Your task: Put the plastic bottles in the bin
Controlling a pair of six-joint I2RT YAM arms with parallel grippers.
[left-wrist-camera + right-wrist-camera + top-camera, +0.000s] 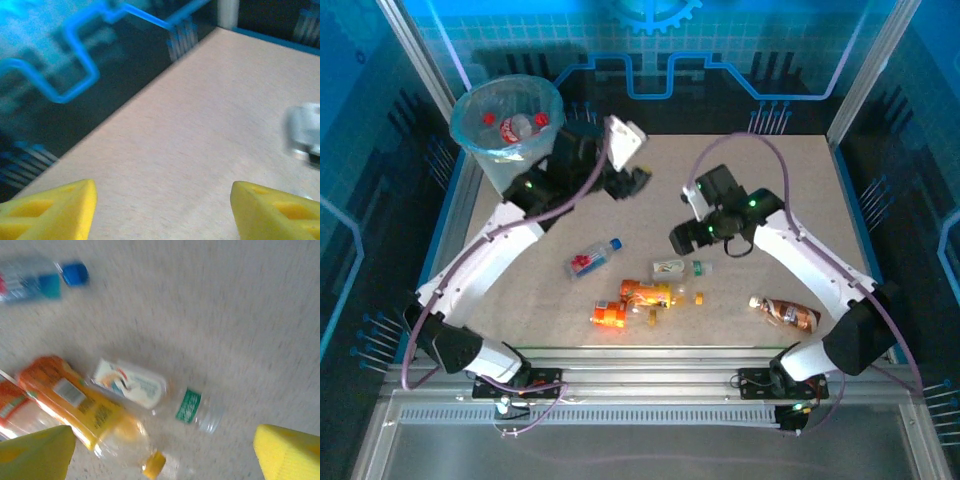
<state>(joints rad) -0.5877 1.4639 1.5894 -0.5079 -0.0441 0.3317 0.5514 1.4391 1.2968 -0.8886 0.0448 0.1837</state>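
We are looking at five plastic bottles lying on their sides on the table (770,200). The clear bottle (680,268) with the white label is lying near the middle, its long axis running left to right in the top view and its neck pointing right. Just nearer the bases, the orange bottle (648,293) is lying roughly parallel to it, its yellow cap toward the right. A second orange bottle (609,316) is lying beside that one, closer to the bases and to the left. The blue-capped bottle (593,258) is lying to the left of the clear one on a diagonal, its cap pointing far and right. The brown bottle (787,313) is lying well apart on the right, its neck pointing left. A few red-capped bottles (516,126) are resting inside the bin (485,150), which is standing at the far left corner. The right gripper (682,238) is hovering above the clear and orange bottles, its fingertips (287,452) spread wide and gripping nothing. The left gripper (636,180) is hanging over bare table just right of the bin, its yellow fingers (50,210) parted with nothing between them.
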